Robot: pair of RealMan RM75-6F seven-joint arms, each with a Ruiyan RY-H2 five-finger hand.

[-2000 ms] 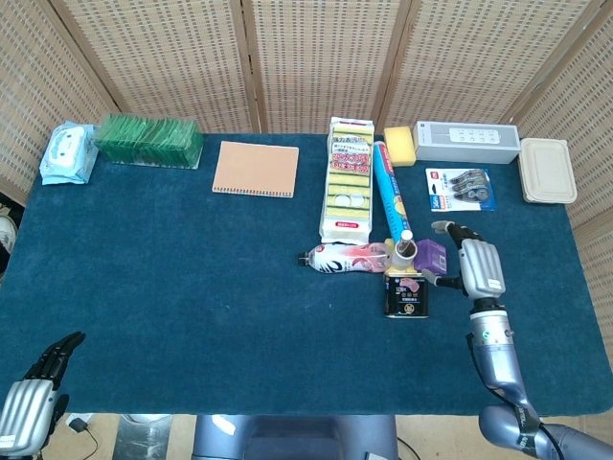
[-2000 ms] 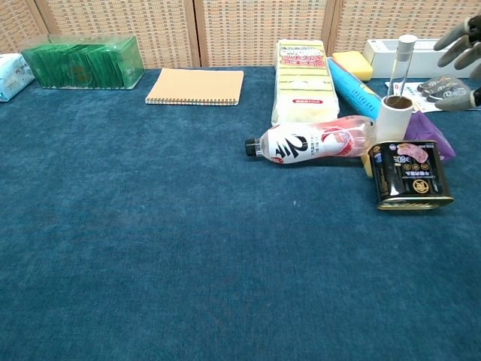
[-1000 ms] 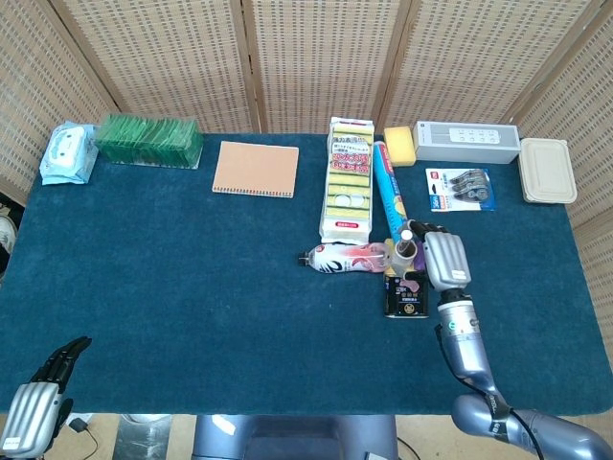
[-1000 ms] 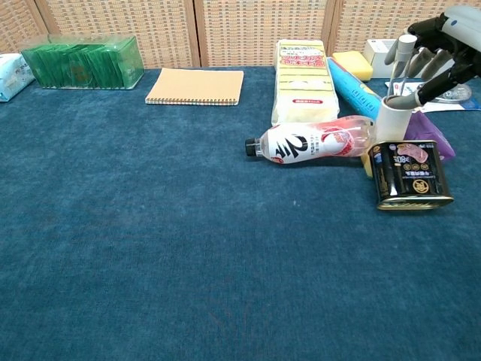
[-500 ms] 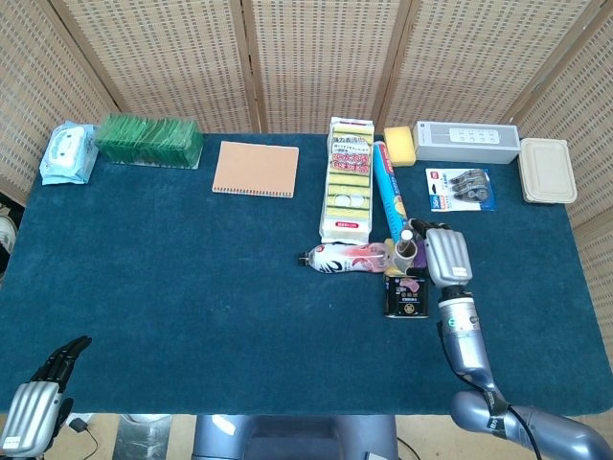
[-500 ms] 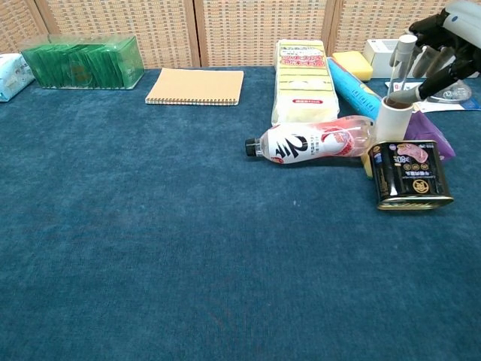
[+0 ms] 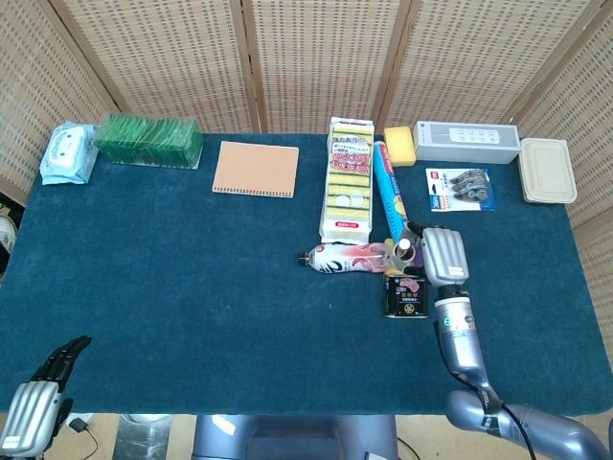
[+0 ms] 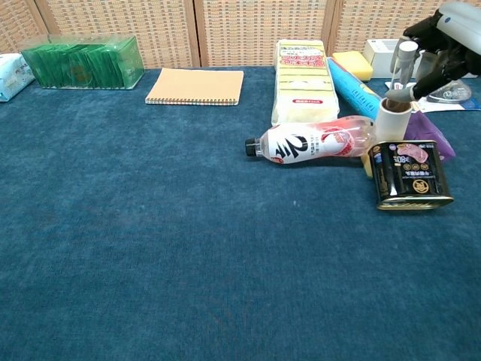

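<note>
Right hand (image 8: 445, 41): fingers gripping clear capped tube (image 8: 402, 65) standing in white cylindrical holder (image 8: 393, 120), beside black tin (image 8: 409, 174). Left hand (image 7: 34, 402): fingers apart, holding nothing.

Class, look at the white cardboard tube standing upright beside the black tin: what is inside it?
A clear test tube with a pale cap stands in the white cardboard tube, its top pinched by the right hand. The tube wall covers its lower end and anything else inside.

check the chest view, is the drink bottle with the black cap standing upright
No, the drink bottle lies on its side on the blue cloth, black cap pointing left, just left of the dark tin.
</note>
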